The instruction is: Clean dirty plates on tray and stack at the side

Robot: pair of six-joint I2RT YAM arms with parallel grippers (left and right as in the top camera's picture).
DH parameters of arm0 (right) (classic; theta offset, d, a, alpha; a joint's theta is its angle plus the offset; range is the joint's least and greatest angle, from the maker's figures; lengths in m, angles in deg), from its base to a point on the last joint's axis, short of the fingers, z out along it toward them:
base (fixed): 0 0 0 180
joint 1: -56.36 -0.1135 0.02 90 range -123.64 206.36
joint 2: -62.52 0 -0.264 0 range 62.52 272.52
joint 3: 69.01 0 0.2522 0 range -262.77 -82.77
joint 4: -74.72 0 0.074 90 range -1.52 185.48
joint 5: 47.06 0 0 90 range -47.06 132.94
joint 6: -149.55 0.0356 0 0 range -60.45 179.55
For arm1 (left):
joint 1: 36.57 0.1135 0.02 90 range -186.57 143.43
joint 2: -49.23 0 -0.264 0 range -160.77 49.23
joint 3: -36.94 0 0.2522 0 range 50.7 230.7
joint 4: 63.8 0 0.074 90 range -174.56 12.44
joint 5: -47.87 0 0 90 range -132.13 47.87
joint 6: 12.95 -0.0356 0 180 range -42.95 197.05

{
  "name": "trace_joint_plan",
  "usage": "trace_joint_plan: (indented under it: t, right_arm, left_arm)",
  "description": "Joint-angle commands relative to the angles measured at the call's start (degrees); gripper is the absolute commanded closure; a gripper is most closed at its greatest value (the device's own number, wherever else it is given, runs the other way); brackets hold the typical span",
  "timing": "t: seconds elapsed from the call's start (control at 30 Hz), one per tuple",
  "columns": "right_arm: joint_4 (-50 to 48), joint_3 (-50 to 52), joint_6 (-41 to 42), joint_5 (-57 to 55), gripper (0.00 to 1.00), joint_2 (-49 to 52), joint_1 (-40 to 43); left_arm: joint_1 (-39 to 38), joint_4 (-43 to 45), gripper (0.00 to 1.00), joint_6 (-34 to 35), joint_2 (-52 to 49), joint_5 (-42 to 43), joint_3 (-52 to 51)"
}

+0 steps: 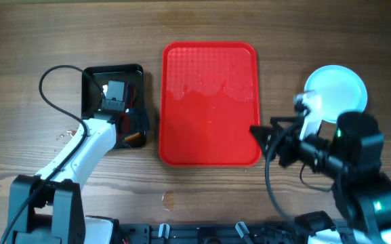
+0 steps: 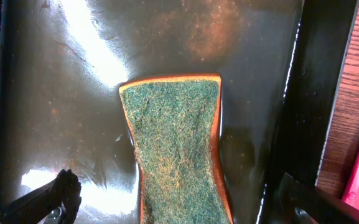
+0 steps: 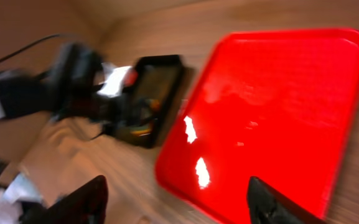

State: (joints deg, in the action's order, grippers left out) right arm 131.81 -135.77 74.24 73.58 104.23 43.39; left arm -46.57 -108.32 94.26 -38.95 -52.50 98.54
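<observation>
My right gripper (image 3: pixel 176 198) stood wide open and empty, just off the near right corner of the red tray (image 1: pixel 209 61). My left gripper (image 2: pixel 179 190) was open too, its fingers either side of the green sponge (image 2: pixel 176 137) in the black tray (image 2: pixel 55 93). The plates (image 1: pixel 341 88) lay on the table (image 1: pixel 59 34), right of the red tray and apart from it, and showed as one pale-blue disc.

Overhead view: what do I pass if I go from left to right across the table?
black tray → red tray → plate
</observation>
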Motion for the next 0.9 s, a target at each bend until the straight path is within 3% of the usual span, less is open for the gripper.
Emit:
trace_joint_plan:
  t: [0.0, 0.13, 0.2, 0.3, 0.37, 0.6, 0.87]
  right_arm:
    - [-0.15, -0.96, 1.68, -1.11, 0.00, -4.28, -3.96]
    - [0.72, -0.96, 16.17, -1.07, 0.00, -5.33, -4.11]
    - [1.33, -0.96, 17.18, -2.84, 0.00, -5.14, -4.09]
    - [-0.87, -0.96, 15.28, -5.64, 0.00, -5.27, -4.09]
    - [-3.93, -1.38, 9.11, -5.62, 0.00, -5.84, -4.09]
    - [-2.95, -1.75, -2.01, -12.48, 0.00, -9.51, -4.04]
    - [-3.39, 3.63, -3.17, -25.49, 0.00, -20.72, 0.13]
  left_arm:
    - [0.22, 0.13, 0.00, -0.31, -0.11, 0.28, -0.11]
    - [0.22, 0.13, 0.00, -0.31, -0.11, 0.31, -0.11]
    - [0.22, 0.13, 0.00, -0.33, -0.11, 0.31, -0.11]
    - [0.22, 0.13, 0.00, -0.31, -0.11, 0.31, -0.11]
    - [0.22, 0.13, 0.00, -0.31, -0.11, 0.31, -0.11]
    - [0.22, 0.13, 0.00, -0.33, -0.11, 0.31, -0.11]
    - [0.22, 0.13, 0.00, -0.31, -0.11, 0.31, -0.11]
